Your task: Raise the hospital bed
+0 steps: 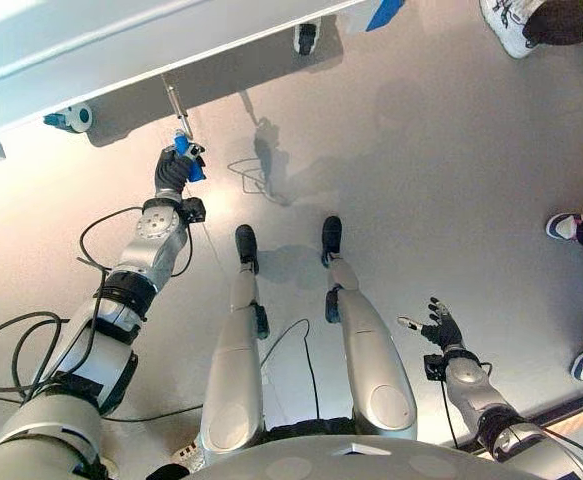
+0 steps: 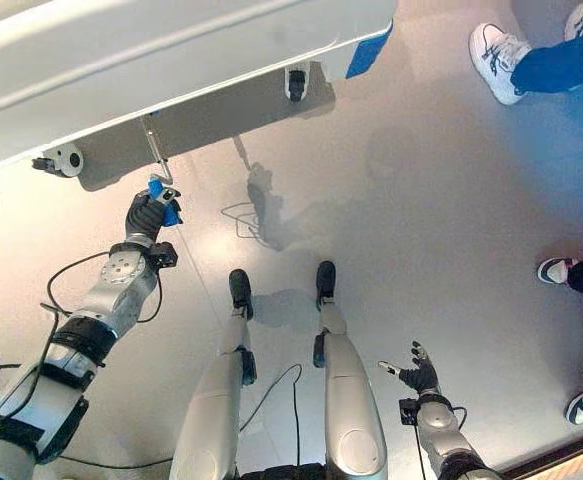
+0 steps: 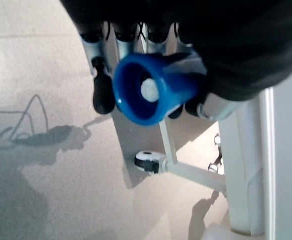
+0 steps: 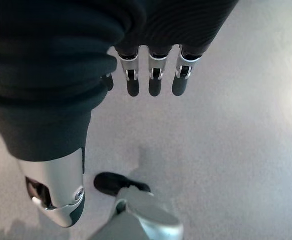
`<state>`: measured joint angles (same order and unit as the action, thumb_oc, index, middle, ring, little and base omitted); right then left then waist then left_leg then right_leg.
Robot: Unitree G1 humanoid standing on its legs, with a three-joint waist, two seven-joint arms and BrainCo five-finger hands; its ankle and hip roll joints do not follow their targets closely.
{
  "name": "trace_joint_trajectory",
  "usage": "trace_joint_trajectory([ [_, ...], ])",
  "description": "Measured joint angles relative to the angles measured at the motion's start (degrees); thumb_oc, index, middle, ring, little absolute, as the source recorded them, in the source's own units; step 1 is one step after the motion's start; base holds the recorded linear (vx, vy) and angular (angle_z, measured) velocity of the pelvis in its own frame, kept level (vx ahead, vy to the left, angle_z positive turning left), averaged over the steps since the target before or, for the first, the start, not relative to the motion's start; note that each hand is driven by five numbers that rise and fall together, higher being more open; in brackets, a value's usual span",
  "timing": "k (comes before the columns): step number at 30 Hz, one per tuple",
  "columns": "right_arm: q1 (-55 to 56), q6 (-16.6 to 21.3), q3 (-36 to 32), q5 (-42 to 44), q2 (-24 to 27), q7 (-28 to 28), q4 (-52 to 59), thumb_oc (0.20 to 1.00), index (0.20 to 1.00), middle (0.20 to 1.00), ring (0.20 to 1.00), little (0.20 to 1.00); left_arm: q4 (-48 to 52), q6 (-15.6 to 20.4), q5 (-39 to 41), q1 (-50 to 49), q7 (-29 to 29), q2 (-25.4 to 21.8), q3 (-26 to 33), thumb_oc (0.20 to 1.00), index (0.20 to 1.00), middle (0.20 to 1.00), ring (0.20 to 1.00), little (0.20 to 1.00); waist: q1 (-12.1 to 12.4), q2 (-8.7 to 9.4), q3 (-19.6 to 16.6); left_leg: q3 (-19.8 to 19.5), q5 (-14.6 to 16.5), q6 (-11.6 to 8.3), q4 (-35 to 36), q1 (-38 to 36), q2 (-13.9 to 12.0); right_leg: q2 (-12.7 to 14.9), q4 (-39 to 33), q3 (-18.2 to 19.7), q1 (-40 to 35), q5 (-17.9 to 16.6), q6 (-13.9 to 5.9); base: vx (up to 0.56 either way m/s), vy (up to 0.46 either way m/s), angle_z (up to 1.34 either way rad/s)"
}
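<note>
The white hospital bed point(image 1: 91, 50) spans the top of both eye views. From under its edge a thin metal crank rod point(image 1: 176, 108) slants down to a blue crank handle point(image 3: 153, 90). My left hand point(image 1: 174, 168) reaches forward at the upper left and is shut on that blue handle point(image 2: 163, 200), fingers curled round it in the left wrist view. My right hand point(image 1: 439, 326) hangs low at the lower right over bare floor, open, with straight fingers point(image 4: 154, 80) holding nothing.
Bed castors stand on the grey floor at the left point(image 1: 79, 117) and under the bed's far end point(image 2: 296, 82). A person's white shoe point(image 2: 499, 48) is at the upper right, and other people's shoes point(image 1: 571, 226) line the right edge.
</note>
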<state>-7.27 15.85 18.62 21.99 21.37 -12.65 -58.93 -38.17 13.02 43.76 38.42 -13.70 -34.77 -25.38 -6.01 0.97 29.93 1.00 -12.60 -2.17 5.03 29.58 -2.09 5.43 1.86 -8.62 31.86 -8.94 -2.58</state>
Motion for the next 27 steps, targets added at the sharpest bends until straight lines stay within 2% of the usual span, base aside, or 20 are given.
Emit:
trace_joint_trajectory([
  [15, 0.03, -0.05, -0.04, 0.03, 0.02, 0.21, -0.47, 1.000, 1.000, 1.000, 1.000, 1.000, 0.32, 0.87, -0.36, -1.49, 1.33, -0.27, 2.07, 0.200, 0.200, 0.200, 0.200, 0.200, 0.73, 0.01, 0.00, -3.94, -0.01, -0.32, -0.01, 1.09, 0.13, -0.09, -1.94, -3.48, -1.99, 0.96, -0.11, 0.02, 0.038, 0.12],
  [20, 0.02, -0.04, 0.01, 0.06, 0.02, 0.22, -0.46, 1.000, 1.000, 1.000, 1.000, 1.000, -2.50, 1.61, -0.50, -0.83, 1.32, -0.33, 3.24, 0.200, 0.200, 0.200, 0.200, 0.200, 0.85, 0.05, 0.00, -4.37, -0.01, -0.33, -0.01, 2.21, 0.21, -0.12, -2.53, -3.65, -1.47, 0.96, -0.18, 0.01, 0.029, 0.04],
  [27, -0.05, -0.02, 0.24, 0.17, 0.05, 0.20, -0.24, 1.000, 1.000, 1.000, 1.000, 1.000, -12.97, 1.68, -2.52, 3.99, 1.57, -0.98, 3.45, 0.200, 0.200, 0.200, 0.200, 0.200, 0.62, 0.12, -0.02, -4.37, -0.07, -0.40, -0.02, 5.37, 0.22, -0.19, -3.32, -4.08, 1.22, 0.55, -0.10, 0.02, 0.043, 0.01],
])
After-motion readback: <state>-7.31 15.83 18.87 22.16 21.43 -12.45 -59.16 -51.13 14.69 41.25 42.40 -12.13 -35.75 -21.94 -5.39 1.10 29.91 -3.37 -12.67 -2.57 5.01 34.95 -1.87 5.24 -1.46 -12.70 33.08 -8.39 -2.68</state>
